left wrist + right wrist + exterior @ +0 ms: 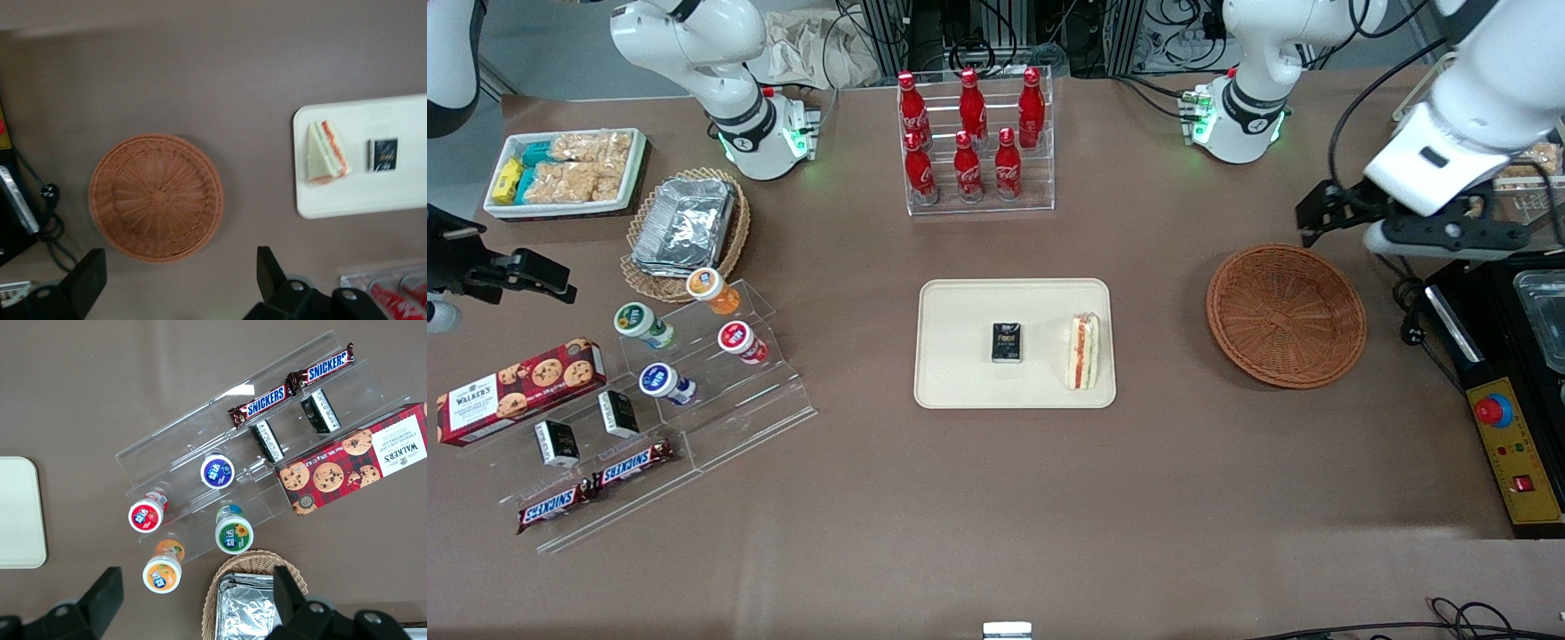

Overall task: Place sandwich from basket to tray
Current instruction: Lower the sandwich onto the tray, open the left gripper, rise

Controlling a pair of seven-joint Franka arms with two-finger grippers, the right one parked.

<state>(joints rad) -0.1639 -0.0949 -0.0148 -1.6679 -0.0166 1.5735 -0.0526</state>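
The sandwich (1083, 351) (325, 152) lies on the cream tray (960, 307) (373, 197), close to the tray's short rim nearest the basket. Its orange and green filling shows along one edge. The reddish-brown wicker basket (1286, 316) (157, 197) sits empty on the table between the tray and the working arm's end. My left gripper (1325, 218) (179, 270) hangs high above the table, a little farther from the front camera than the basket. It is open, its fingers spread wide with nothing between them.
A small black packet (1008, 343) (383, 155) lies on the tray beside the sandwich. A clear rack of red bottles (974, 142) stands farther back. A control box with a red button (1507, 444) lies at the working arm's end. Snack displays (694, 356) crowd the parked arm's end.
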